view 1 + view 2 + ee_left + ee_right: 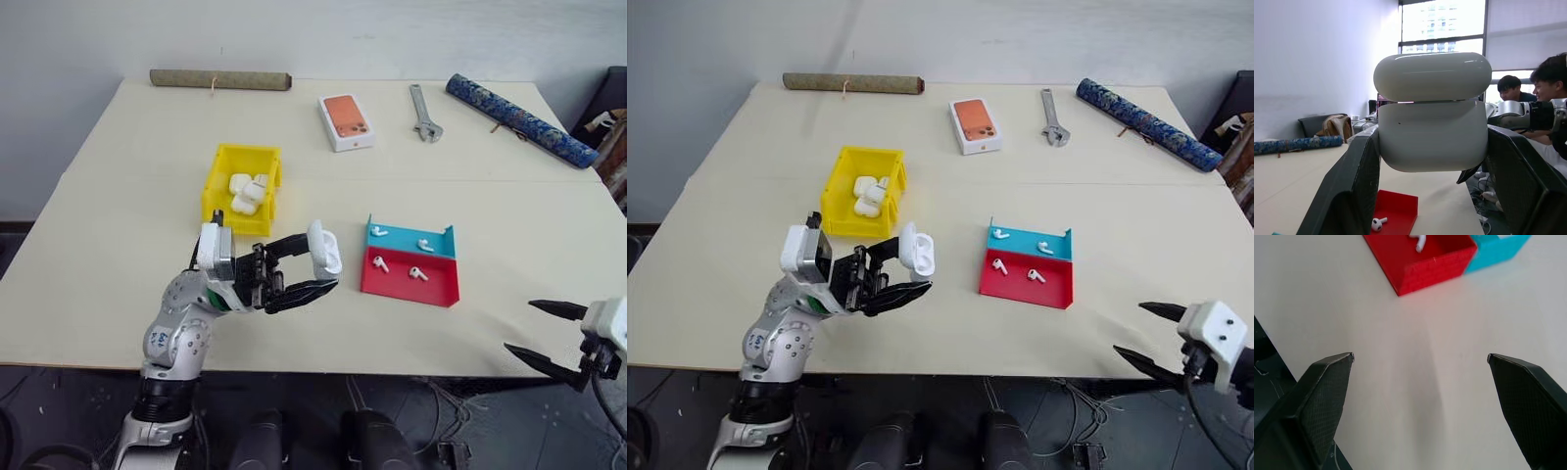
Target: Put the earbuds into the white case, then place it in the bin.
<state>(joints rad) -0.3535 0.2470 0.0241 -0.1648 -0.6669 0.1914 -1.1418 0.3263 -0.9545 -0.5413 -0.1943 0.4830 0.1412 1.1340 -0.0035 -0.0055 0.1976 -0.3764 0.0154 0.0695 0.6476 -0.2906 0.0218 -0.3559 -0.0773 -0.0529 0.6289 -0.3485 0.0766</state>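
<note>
Left eye view shows the white case (325, 250) lifted off the surface (118, 225), pinched between the two black fingers of the left gripper (318, 269), whose jaws are closed on its sides; the case sits between the bin and the tray, nearer the front edge. From the left wrist view the case (1432, 132) has its lid wide open, a thin gap showing along the hinge line, with a finger pressing each flank. Four earbuds (380, 263) lie in the red-and-blue tray (411, 286) just beside the held case, toward the robot's right: two in the blue back half and two in the red front half, each apart from the others. The bin (242, 188), bright yellow, stands farther back and to the left of the case, with several other white cases (247, 194) piled inside it. The right gripper (549, 338) hangs over the front right part of the surface, well apart from the tray, its jaws spread wide and holding nothing; its wrist view looks down on bare surface with a corner of the tray (1425, 264) ahead. Along the far side lie a brown roll (220, 79), a boxed orange phone (346, 121), a wrench (424, 114) and a blue patterned roll (519, 119). Two people (1528, 93) sit in the background of the left wrist view.
</note>
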